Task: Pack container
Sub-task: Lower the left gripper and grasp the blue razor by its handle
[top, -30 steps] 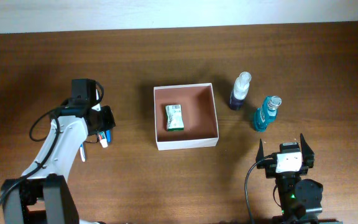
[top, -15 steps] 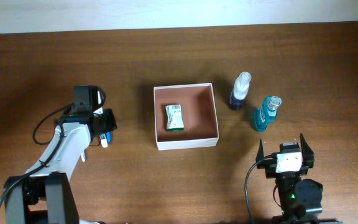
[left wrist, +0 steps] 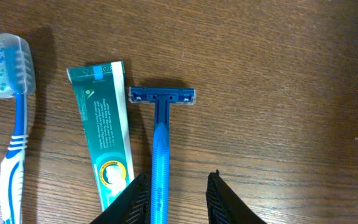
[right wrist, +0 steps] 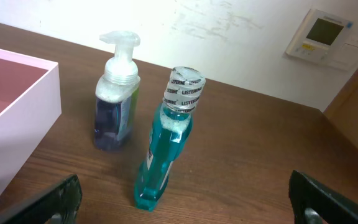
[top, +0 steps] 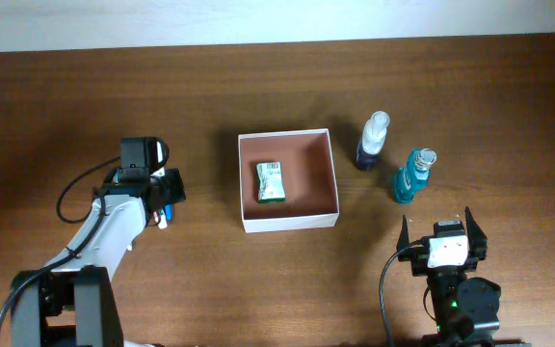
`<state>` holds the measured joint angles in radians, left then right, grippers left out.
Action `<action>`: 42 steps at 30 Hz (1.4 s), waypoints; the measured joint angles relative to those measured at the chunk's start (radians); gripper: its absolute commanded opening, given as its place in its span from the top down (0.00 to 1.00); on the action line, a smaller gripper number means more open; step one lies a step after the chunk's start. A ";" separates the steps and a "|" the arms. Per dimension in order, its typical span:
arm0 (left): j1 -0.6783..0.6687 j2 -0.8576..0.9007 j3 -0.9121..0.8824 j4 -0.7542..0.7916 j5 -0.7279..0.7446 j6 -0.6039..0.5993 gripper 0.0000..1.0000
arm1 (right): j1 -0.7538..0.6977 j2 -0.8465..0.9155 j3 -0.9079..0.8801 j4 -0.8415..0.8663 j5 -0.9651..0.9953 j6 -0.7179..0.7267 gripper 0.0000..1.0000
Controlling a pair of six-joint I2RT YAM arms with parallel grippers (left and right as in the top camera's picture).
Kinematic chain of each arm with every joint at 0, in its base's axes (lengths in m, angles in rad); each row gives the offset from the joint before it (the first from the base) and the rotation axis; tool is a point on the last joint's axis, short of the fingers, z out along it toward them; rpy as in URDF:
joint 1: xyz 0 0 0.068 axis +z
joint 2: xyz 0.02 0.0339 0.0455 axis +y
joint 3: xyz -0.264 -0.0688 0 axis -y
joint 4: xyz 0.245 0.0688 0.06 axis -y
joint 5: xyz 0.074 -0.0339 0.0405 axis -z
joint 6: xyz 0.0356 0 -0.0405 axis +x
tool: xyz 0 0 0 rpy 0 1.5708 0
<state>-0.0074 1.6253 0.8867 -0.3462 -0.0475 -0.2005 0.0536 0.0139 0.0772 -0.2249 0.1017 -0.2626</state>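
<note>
The container (top: pixel 290 223) is a square white-walled box with a reddish-brown inside, at the table's middle, with a green packet (top: pixel 271 181) lying in it. To its left my left gripper (top: pixel 165 199) hangs low over a row of items. In the left wrist view a blue razor (left wrist: pixel 161 143) lies on the wood. Its handle runs below the open jaws of my left gripper (left wrist: pixel 178 200), nearer the left finger (left wrist: pixel 135 200) than the right one. My right gripper (right wrist: pixel 188 202) stands wide open near the front right, holding nothing.
A green toothpaste tube (left wrist: pixel 106 146) and a capped blue toothbrush (left wrist: pixel 14 124) lie left of the razor. A purple soap dispenser (top: pixel 371 141) and a teal mouthwash bottle (top: pixel 411 175) stand right of the container, just ahead of my right gripper.
My left arm has shifted a little toward the front and right, over the razor. The right arm and the other items have not moved.
</note>
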 measured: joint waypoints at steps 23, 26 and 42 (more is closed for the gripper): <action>0.000 0.137 -0.001 0.086 -0.020 0.025 0.72 | 0.000 0.000 0.000 0.000 0.000 0.000 0.02; 0.000 0.138 -0.001 0.087 -0.024 0.026 0.73 | 0.000 0.000 0.000 0.000 0.000 0.000 0.02; 0.000 0.140 -0.001 0.090 -0.032 0.032 0.92 | 0.000 0.000 0.000 0.000 0.000 0.000 0.02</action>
<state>-0.0071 1.7657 0.8860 -0.2558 -0.0795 -0.1684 0.0536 0.0139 0.0772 -0.2249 0.1017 -0.2626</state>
